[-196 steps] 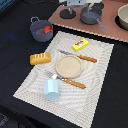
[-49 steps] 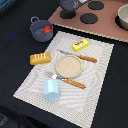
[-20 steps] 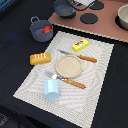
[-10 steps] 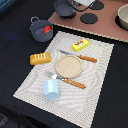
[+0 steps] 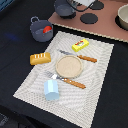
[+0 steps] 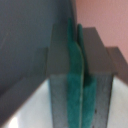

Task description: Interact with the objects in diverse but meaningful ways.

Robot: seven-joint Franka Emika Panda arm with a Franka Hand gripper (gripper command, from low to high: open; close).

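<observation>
Exterior view: on the striped placemat point(image 5: 95, 95), tan plate point(image 5: 67, 65) in the middle, bread loaf point(image 5: 40, 58) and light-blue cup point(image 5: 51, 89) toward the exterior view's left, yellow packet point(image 5: 80, 45) beyond the plate. Beside the mat, grey pot point(image 5: 40, 28) holding the red tomato point(image 5: 47, 29). Second pot point(image 5: 64, 8) by the stove board point(image 5: 107, 30), arm above it.

Wrist view: gripper point(image 6: 80, 80) filling the frame, green pads point(image 6: 74, 85) part open, nothing between
</observation>
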